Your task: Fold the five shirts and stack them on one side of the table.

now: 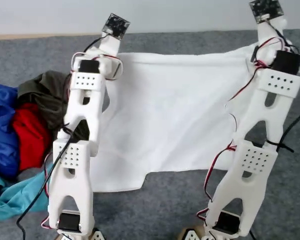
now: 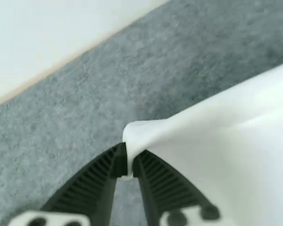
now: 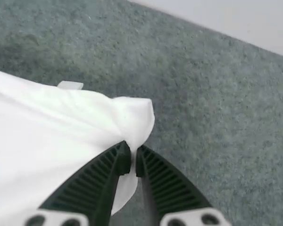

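A white shirt [image 1: 175, 110] lies spread over the grey table between the two arms. My left gripper [image 2: 128, 162] is shut on the white shirt [image 2: 217, 141] at its far left corner, where the cloth bunches between the black fingers [image 2: 106, 172]. My right gripper [image 3: 132, 160] is shut on the white shirt [image 3: 52, 127] at its far right corner. In the high view both arms stretch toward the back of the table, the left one [image 1: 85, 100] and the right one [image 1: 270, 100], each over a side of the shirt.
A heap of unfolded shirts lies at the left: an olive one [image 1: 45, 90], a red one [image 1: 30, 132], a blue one [image 1: 2, 125] and a teal one [image 1: 15, 197]. The table's far edge meets a pale wall [image 1: 150, 15]. Grey felt [image 1: 175, 205] lies bare in front.
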You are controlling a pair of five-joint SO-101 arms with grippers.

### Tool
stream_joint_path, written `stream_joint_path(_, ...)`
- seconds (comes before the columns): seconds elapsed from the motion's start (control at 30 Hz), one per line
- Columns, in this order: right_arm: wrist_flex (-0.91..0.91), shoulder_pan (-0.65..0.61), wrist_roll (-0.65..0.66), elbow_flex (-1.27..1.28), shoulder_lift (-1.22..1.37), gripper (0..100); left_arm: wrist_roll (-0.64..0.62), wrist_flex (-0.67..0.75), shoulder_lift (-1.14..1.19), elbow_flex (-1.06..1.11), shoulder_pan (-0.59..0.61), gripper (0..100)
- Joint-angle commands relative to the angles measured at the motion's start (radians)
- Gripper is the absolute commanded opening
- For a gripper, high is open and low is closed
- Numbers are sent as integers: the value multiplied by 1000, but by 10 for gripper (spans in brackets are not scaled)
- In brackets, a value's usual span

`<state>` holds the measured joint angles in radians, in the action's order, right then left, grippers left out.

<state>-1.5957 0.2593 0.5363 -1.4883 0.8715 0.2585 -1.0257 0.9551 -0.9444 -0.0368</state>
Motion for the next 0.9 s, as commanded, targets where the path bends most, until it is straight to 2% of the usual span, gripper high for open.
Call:
stream_joint_path(0.0,-28,39,15,-52,-68,10,6,63,-57,-1,-11,3)
stream_joint_path(0.17,-7,35,18,0,-12,10,9,51,25,5,6,3)
stream_joint_path(0.37,38,-19,17,-6,91,10,11,-89,49,-44,91,3)
stream_joint_path(0.47,38,-61,17,-5,104,10,34,-190,43,-111,103,3)
stream_joint_path(0.63,-8,-97,21,-25,93,10,199,-457,43,-272,94,3)
stream_joint_path(0.8,-147,-94,106,-130,88,10,293,-700,43,-435,72,3)
stream_joint_path(0.87,-191,-84,132,-170,88,10,301,-730,43,-472,55,3)
